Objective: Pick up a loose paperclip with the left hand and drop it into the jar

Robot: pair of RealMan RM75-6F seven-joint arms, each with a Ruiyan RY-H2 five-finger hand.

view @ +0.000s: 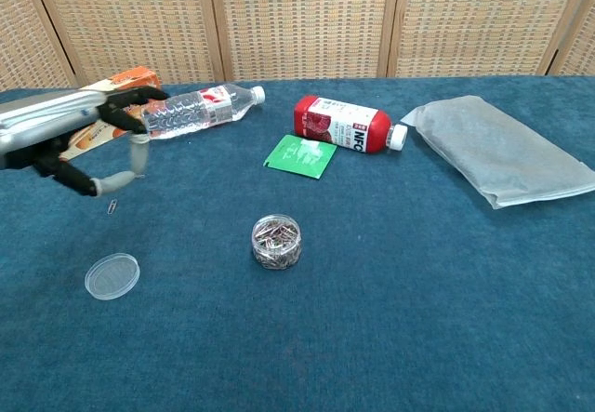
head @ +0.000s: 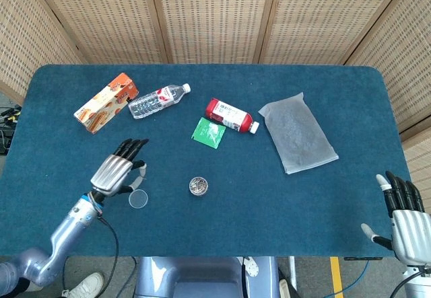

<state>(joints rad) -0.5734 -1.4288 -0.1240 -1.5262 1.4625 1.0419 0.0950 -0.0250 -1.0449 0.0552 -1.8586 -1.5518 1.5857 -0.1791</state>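
Paperclip (view: pixel 112 207) is what I'm after: a thin bent wire lying flat on the blue table (head: pixel 215 224), just below my left hand (view: pixel 79 138) in the chest view and hidden beneath that hand in the head view. I judge it nearly weightless, stiff and slick, with almost nothing standing proud of the cloth, so it may skate away or snag in the pile. My best hold looks like a fine pinch across its long sides between thumb and a fingertip, pressing slightly into the fabric to get under the wire.

My left hand is empty, fingers (view: pixel 130 96) spread forward and thumb hanging beneath them, hovering over the clip without touching it as far as I can tell. My right hand (head: pixel 405 218) sits at the table's near right corner, fingers extended and apart, holding nothing.

The jar (view: pixel 277 241) stands upright and uncapped, part-filled with clips, well to the right of the loose one; its clear lid (view: pixel 112 275) lies flat near the clip, on the near side.

Readable writing is scarce: the red bottle (view: pixel 346 124) shows "NFC" on its white label. The orange box (head: pixel 106 101), the water bottle (view: pixel 200 109) and the green packet (view: pixel 299 154) carry print too small to make out. A grey bag (view: pixel 507 148) lies far right
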